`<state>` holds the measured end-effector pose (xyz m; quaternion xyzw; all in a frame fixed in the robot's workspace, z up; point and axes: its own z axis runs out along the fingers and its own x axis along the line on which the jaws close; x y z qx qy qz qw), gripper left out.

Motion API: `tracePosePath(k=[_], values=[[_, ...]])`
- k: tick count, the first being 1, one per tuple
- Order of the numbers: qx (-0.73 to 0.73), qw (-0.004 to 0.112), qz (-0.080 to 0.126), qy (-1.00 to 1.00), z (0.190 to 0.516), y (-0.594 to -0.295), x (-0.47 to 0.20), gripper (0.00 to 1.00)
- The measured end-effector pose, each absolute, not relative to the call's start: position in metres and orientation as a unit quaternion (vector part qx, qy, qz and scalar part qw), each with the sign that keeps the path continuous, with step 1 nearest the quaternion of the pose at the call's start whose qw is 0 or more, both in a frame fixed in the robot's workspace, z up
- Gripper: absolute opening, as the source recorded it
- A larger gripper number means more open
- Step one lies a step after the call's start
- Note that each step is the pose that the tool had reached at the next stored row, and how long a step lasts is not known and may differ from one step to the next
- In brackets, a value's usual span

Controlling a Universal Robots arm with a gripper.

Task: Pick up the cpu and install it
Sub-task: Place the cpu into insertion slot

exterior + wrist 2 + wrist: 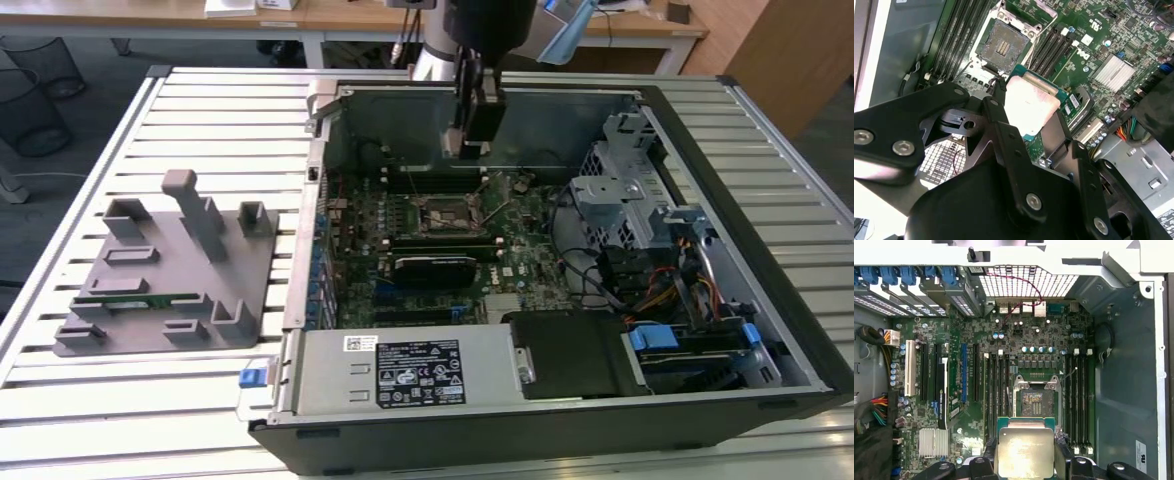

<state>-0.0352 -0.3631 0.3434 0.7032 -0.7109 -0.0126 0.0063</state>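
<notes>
the tool (pixel 1030 114) is closed on the cpu (pixel 1031 102), with one black finger (pixel 998 100) pressed against each of two opposite edges. the chip's shiny silver top faces the cameras, and a thin greenish rim runs around it in both wrist views. in the first wrist view the cpu (pixel 1025 450) is clamped in the tool (pixel 1025 462) above the motherboard (pixel 1004 340), apart from the socket (pixel 1033 400). the socket lies uncovered and its field of contacts shows. rows of dark memory slots (pixel 1076 390) flank the socket on both sides, and a finned silver heatsink (pixel 934 442) sits farther off on the board. in the exterior view the tool (pixel 474 140) hangs on the arm inside the open computer case (pixel 400 440), at about 12 o'clock from the socket (pixel 445 213). how high it is above the board cannot be judged. a grey power supply (pixel 400 370) with a label lies at 6 o'clock from the socket. a metal drive cage (pixel 627 190) stands at about 3 o'clock. outside the case, at 9 o'clock from it, a grey parts holder (pixel 174 270) rests on the slatted metal surface (pixel 200 120), with a narrow green memory stick (pixel 154 297) lying in it.
</notes>
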Motion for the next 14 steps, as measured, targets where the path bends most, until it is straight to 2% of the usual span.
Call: tracePosePath(k=[14], values=[[0.703,0.006,-0.013,-0.711,0.3358,-0.3631,-0.0352,0.53]])
